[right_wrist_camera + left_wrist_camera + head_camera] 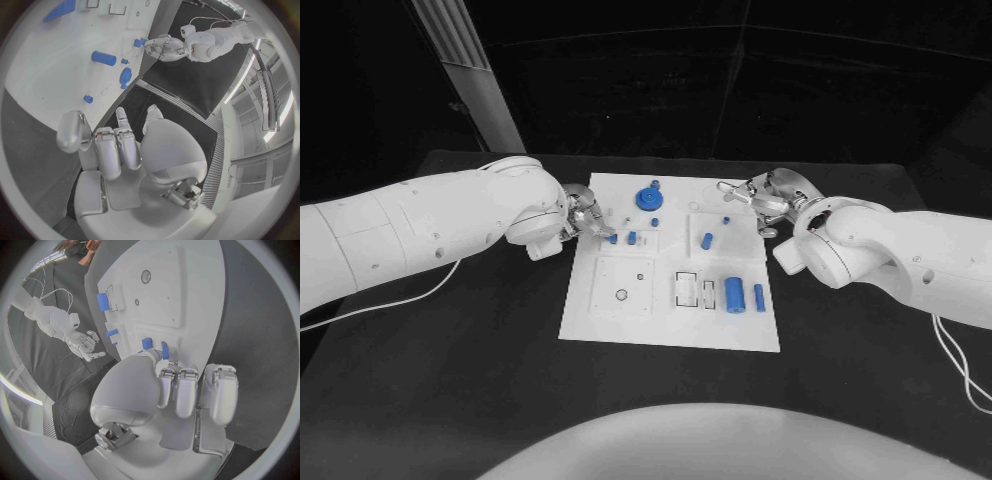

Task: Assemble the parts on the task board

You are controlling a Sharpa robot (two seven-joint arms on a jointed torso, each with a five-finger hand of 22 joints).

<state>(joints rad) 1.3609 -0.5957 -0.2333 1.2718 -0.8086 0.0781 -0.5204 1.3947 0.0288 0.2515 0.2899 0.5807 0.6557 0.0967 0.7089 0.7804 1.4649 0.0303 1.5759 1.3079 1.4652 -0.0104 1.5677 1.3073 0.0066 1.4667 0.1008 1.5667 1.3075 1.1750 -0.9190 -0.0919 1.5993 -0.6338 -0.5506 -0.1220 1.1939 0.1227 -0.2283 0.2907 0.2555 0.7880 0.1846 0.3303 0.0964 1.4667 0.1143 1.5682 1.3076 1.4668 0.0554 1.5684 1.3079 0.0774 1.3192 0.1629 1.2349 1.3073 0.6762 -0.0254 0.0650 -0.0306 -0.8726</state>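
Over task board [669, 300] edges, L hand [584, 219] fingers curled, R hand [764, 199] spread.

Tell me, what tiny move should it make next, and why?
Probably close the left hand on the small blue part by its fingertips: it hovers at the board's left edge holding nothing, and the right hand looks empty too.

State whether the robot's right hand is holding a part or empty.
Empty: the right hand hovers at the task board's edge, fingers apart, nothing between them.
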